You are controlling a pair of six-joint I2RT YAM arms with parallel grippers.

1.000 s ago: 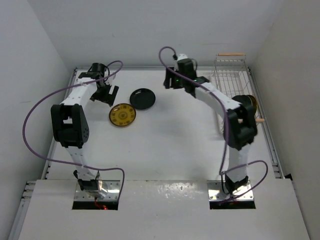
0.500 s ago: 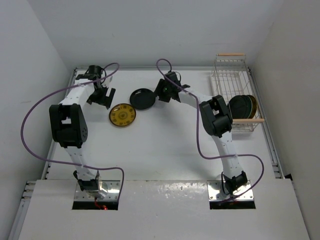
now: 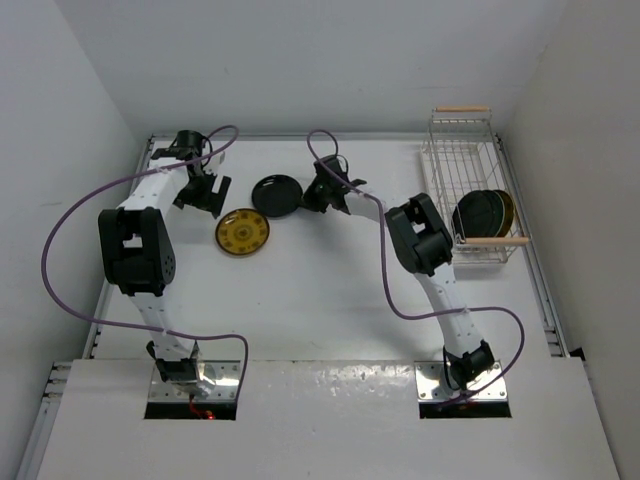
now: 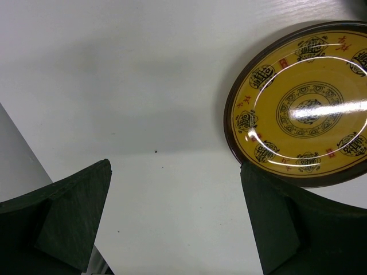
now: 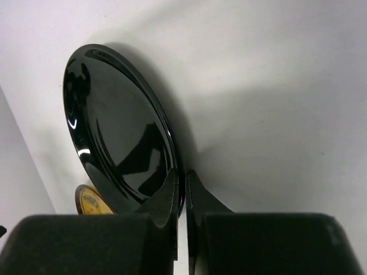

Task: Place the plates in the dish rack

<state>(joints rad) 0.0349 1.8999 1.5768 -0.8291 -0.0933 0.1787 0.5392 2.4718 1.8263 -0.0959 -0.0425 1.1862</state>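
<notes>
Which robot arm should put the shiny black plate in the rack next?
Right. The right end effector is shut on the rim of the black plate, and the dish rack sits on that side. The left end effector hangs open near the yellow plate, holding nothing.

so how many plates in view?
4 visible: black plate pinched in the right gripper, yellow patterned plate flat beside it, a dark plate and a yellow-rimmed plate upright in the dish rack. More may hide there.

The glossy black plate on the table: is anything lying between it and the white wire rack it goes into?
Nothing visible does. Only white table surface lies between the glossy black round plate and the white wire dish rack; the right fingers pinch its rim. Plates stand only at the rack's near end.
</notes>
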